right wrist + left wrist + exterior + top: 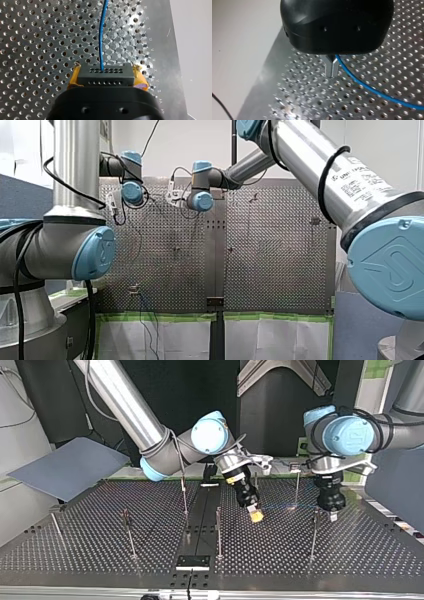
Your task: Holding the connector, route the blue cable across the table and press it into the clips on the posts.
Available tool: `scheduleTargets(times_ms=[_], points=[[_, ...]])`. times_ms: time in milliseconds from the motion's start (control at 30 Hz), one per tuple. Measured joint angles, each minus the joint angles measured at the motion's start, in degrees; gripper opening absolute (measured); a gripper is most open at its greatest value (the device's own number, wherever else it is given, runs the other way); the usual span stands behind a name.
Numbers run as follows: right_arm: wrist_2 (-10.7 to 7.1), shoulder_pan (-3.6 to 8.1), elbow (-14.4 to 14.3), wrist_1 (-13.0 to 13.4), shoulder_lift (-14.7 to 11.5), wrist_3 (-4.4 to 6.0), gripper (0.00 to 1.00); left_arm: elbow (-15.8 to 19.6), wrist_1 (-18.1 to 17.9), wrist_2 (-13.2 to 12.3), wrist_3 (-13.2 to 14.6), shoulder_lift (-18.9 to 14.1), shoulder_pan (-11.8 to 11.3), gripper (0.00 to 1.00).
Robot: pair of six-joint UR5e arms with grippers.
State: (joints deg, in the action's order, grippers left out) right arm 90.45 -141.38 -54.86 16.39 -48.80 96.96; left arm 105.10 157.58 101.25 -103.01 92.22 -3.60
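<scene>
In the right wrist view my right gripper (106,78) is shut with its yellow pads (140,80) on the black connector (105,73). The blue cable (100,37) leaves the connector and runs ahead over the perforated table (37,37). In the left wrist view my left gripper (331,71) has its thin metal fingers (334,66) shut, and the blue cable (362,83) comes out at their base and trails off to one side. In the top view my right gripper (256,516) hangs near the middle and my left gripper (332,514) is at the right, both low over the table.
Several thin posts stand on the table, among them post (218,530), post (313,535) and post (129,532). A black bracket (192,561) lies at the near middle edge of the top view. More blue cable (145,315) hangs over the table's edge in the front view.
</scene>
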Motion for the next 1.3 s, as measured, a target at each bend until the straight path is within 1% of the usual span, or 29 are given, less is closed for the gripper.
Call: scheduleTargets(times_ms=[133, 267, 467, 600, 700, 867, 1100, 1200, 1300], points=[[0.03, 0.17, 0.0, 0.0, 0.0, 0.0, 0.0, 0.0, -1.3, -0.5, -0.4, 1.1, -0.4, 0.0], [0.21, 0.45, 0.0, 0.0, 0.1, 0.0, 0.0, 0.0, -3.0, -1.9, -1.6, 1.4, -1.5, 0.0], [0.95, 0.83, 0.0, 0.0, 0.1, 0.0, 0.0, 0.0, -4.6, -4.7, -2.5, 1.5, -4.4, 0.0], [1.4, 1.07, 0.0, 0.0, 0.1, 0.0, 0.0, 0.0, -6.3, -7.2, -3.6, 1.6, -6.8, 0.0], [1.54, 1.22, 0.0, 0.0, 0.1, 0.01, 0.0, 0.0, -7.4, -8.9, -4.4, 1.5, -8.2, 0.0], [1.54, 1.3, 0.5, 0.0, 0.1, 0.0, 0.0, -0.3, -8.2, -11.4, -5.3, 1.6, -8.8, 0.0], [1.49, 1.32, 2.0, 0.1, 0.1, 0.06, 0.0, -0.8, -10.0, -15.0, -8.5, 1.8, -9.0, 0.0], [1.64, 1.32, 2.5, 0.1, 0.1, 0.08, 0.0, -1.3, -10.0, -15.7, -9.1, 2.8, -9.0, 0.0], [1.91, 1.33, 2.7, 0.0, 0.1, 0.09, 0.0, -1.7, -9.5, -15.4, -8.6, 4.1, -9.1, 0.0]])
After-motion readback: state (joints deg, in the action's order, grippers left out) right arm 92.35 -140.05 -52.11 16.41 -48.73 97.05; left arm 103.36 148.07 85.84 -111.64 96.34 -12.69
